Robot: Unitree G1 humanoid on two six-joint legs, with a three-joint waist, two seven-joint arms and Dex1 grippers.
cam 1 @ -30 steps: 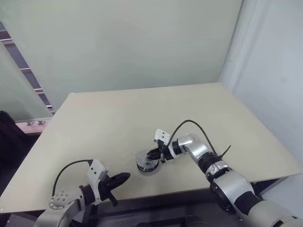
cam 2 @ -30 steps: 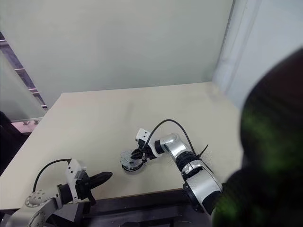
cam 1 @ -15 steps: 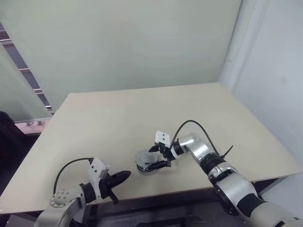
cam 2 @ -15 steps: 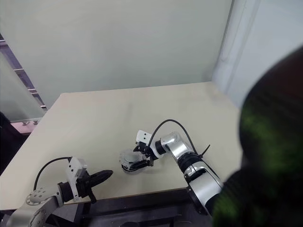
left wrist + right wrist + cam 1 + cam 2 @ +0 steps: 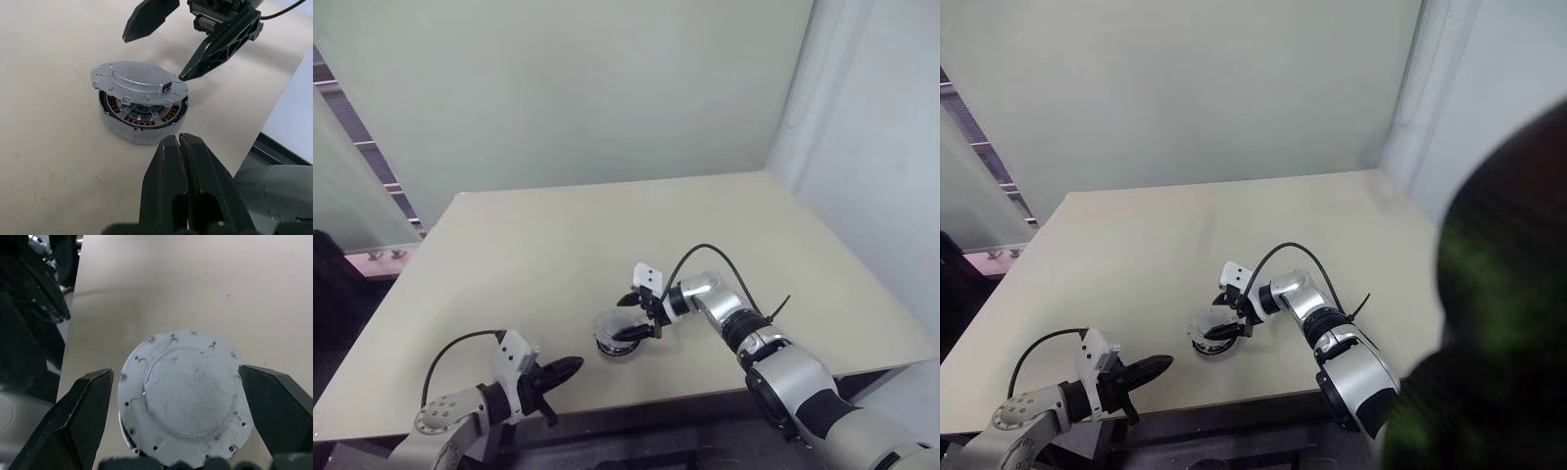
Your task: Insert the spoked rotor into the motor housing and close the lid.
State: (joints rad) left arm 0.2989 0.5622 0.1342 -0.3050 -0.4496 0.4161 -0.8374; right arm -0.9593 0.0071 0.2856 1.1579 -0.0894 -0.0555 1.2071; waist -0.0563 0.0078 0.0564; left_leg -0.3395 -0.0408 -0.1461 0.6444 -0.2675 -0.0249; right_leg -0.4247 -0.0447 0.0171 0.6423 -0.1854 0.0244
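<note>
The motor housing (image 5: 142,133), a silver puck with copper windings, sits on the table near the front edge. The round silver lid (image 5: 138,81) lies on top of it, slightly raised and off-centre. Through that gap I see silver spokes of the rotor (image 5: 153,113) over the windings. My right gripper (image 5: 175,372) is open, one finger on each side of the lid (image 5: 186,394) and neither touching it; it also shows from above (image 5: 629,316). My left gripper (image 5: 180,141) is shut and empty, a short way from the housing (image 5: 614,341), low at the table's front left (image 5: 570,366).
The beige table (image 5: 558,245) stretches bare behind the housing up to a pale wall. Its front edge (image 5: 281,105) runs close by the housing. A black cable (image 5: 705,251) arcs over my right wrist. A dark blurred shape (image 5: 1498,294) blocks the right of the right eye view.
My right gripper's fingers have spread apart and let go of the lid, which stays resting on the housing. The left gripper has kept still.
</note>
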